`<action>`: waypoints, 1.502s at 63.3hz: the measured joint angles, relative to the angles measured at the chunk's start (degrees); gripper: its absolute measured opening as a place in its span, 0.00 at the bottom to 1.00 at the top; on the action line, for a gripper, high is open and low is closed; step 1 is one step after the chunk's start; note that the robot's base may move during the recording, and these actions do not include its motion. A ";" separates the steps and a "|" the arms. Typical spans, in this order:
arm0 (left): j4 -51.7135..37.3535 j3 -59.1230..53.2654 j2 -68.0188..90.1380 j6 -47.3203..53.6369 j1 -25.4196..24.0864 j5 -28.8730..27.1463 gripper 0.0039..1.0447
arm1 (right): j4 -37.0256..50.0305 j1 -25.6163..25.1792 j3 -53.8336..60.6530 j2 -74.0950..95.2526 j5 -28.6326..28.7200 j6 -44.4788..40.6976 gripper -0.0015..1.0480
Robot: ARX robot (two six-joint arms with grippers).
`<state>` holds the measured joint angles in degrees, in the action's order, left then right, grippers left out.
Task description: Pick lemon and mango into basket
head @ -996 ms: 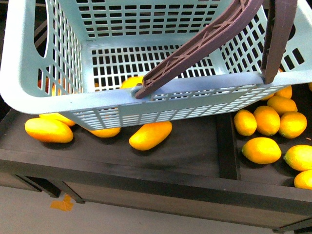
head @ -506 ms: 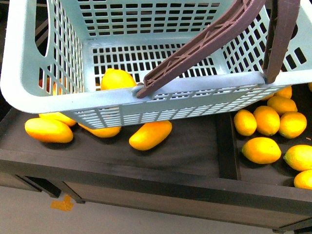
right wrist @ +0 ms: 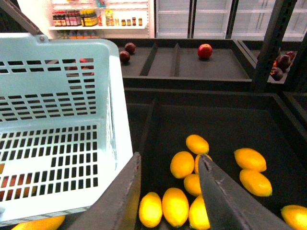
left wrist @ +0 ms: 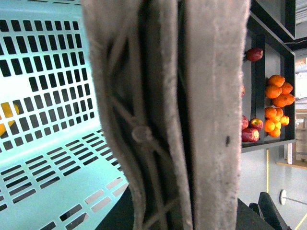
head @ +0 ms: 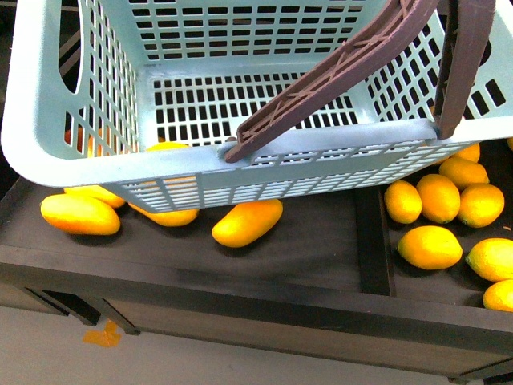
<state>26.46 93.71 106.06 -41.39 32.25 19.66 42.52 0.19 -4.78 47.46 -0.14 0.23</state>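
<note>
Basket (head: 36, 120): pale aqua, slotted, brown handles (head: 337, 68).

Bright even light; basket (head: 32, 120) sharp in front view; handle (left wrist: 132, 110) blurred up close; far coolers (right wrist: 192, 17) washed out.

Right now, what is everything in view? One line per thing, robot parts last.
basket: one, pale aqua, held above the shelf's left bay
handles: two, brown, raised over the basket
lemon: one, yellow, apparently inside the basket by its near wall
yellow-orange mangoes: four showing, left bay, partly under the basket
loose lemons: at least eight, yellow, right bay
red fruits: several, red to dark red, far shelves
oranges: a cluster, orange, far shelf
shelf: one, dark, divided into bays
left claw: one, grey pads, shut on the handles
right claw: one, dark, open and empty above the loose lemons
</note>
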 joint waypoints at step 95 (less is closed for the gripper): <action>-0.20 -0.15 -0.33 0.00 -1.29 -0.87 0.16 | -5.05 0.26 -1.05 0.00 -2.21 2.03 0.92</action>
<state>26.26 93.56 105.73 -41.39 30.96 18.79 37.47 0.45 -5.82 47.46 -2.35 2.26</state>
